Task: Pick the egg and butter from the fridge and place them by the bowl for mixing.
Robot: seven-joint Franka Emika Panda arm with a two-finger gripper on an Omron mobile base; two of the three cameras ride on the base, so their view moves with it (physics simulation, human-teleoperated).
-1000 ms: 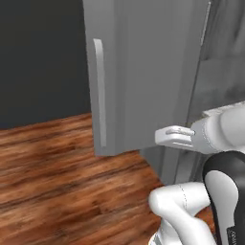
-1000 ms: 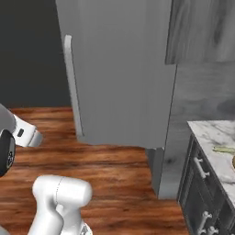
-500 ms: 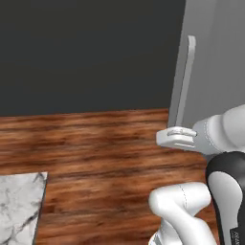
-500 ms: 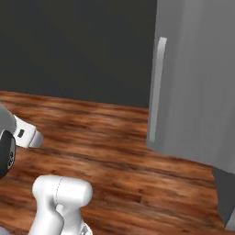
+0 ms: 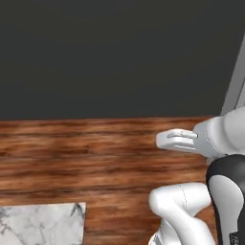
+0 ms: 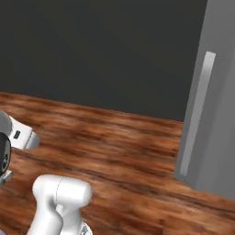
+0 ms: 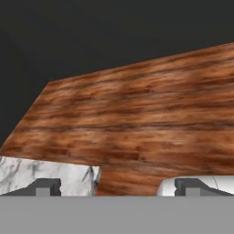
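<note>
The two-finger gripper (image 7: 117, 186) stands wide apart w/ nothing between its dark tips, one tip at each lower side of the hand view. In the left base view the gripper (image 5: 173, 139) juts out sideways from the white arm, over the reddish-brown wood-plank floor (image 5: 86, 153).

The tall plain grey fridge (image 6: 215, 105) is the landmark here. In the right base view it fills the right edge, door shut, w/ a long pale-grey vertical bar handle (image 6: 197, 114) on its front near the left side of the door. In the left base view just a grey sliver of the fridge (image 5: 237, 81) shows at the upper right, behind the arm.

Left of the fridge runs a flat dark-grey wall (image 6: 92, 50), meeting the floor. Well away from the fridge, at lower left of the left base view, sits a corner of a white-grey marble slab (image 5: 40, 222); the hand view has the same marble slab (image 7: 45, 176) just past the left fingertip.

Egg, butter, bowl: can't tell where.
</note>
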